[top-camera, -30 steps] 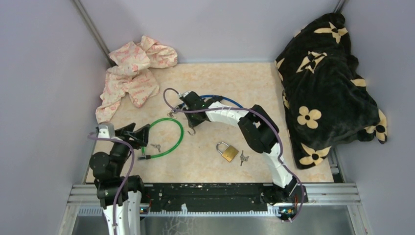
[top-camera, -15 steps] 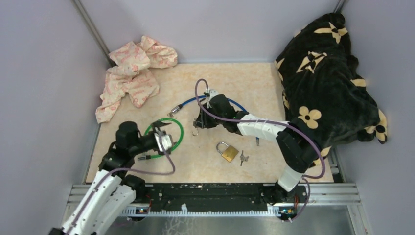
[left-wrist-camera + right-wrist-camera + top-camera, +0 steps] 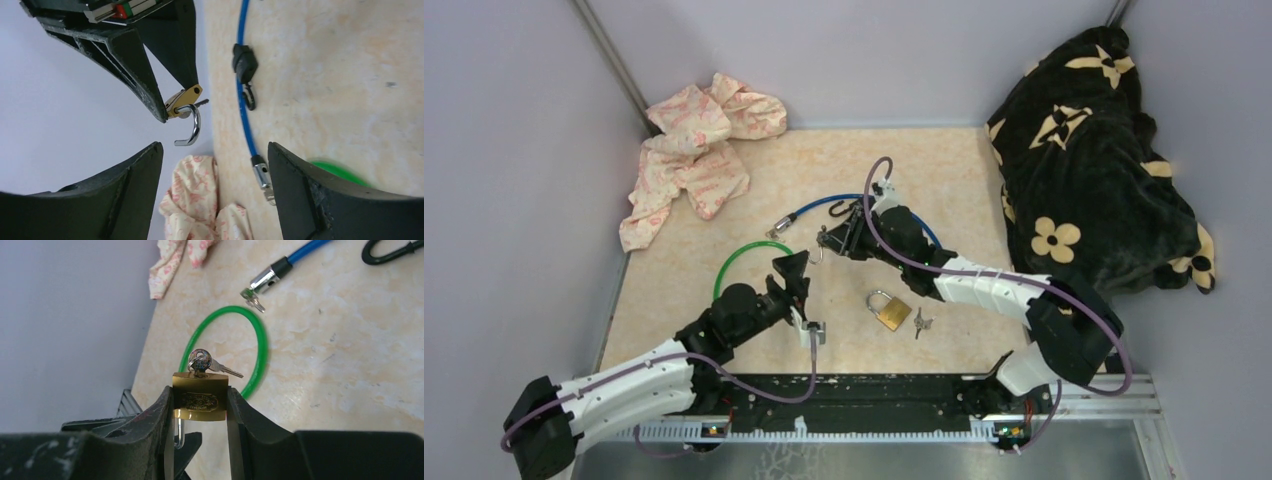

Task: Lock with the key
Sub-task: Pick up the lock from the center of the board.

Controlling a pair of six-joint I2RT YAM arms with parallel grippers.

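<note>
Pinched by its narrow sides in the right tool [image 3: 200,392]: a small brass padlock [image 3: 200,400], key [image 3: 200,361] in the end opposite the shackle, a spare key dangling from the same ring. Held up off the table [image 3: 924,170], over its middle, silver shackle [image 3: 192,127] swung open like a hook. Mostly hidden from above by the tool's own fingers, only the shackle poking out there. Facing it from the near side, the left tool [image 3: 215,147], fingers spread wide, gripping nothing, not touching the padlock. Below and beyond, on the table: a green cable [image 3: 260,347] in a loop, a blue cable [image 3: 242,115] with a metal end and a black clip. Nearer the arm bases, a second padlock [image 3: 890,311], shackle seemingly closed, loose keys [image 3: 921,323] just beside it. In the far left corner a pink cloth [image 3: 694,150]; along the right edge a black blanket [image 3: 1089,150] with cream flowers.
</note>
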